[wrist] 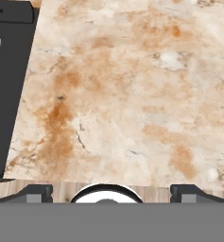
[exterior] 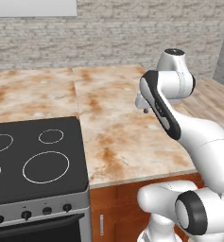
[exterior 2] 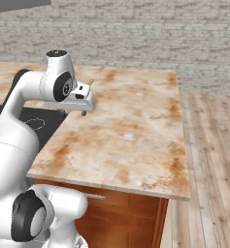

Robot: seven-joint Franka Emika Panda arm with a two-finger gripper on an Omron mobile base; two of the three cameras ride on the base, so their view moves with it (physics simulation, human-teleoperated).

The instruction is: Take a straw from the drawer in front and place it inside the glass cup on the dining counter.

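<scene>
The dining counter (exterior: 118, 142) (exterior 2: 136, 135) (wrist: 132, 94) is a cream stone top mottled with rust-brown, on a reddish-brown wood base. My gripper (exterior: 145, 109) (exterior 2: 83, 111) (wrist: 111, 191) hangs open high above its bare middle, pointing down, with nothing between the fingertips (wrist: 35, 193). Under the counter's front edge a wood front with a small silver bar handle (exterior 2: 94, 196) appears to be the drawer (exterior 2: 123, 206), and it looks shut. The straw and the glass cup are out of view.
A black glass cooktop (exterior: 33, 156) (exterior 2: 36, 123) (wrist: 7, 94) with white burner rings lies left of the gripper, with oven knobs (exterior: 26, 215) below it. A grey brick wall (exterior: 132, 33) runs behind the counter. Wood floor (exterior 2: 208, 160) lies to the right.
</scene>
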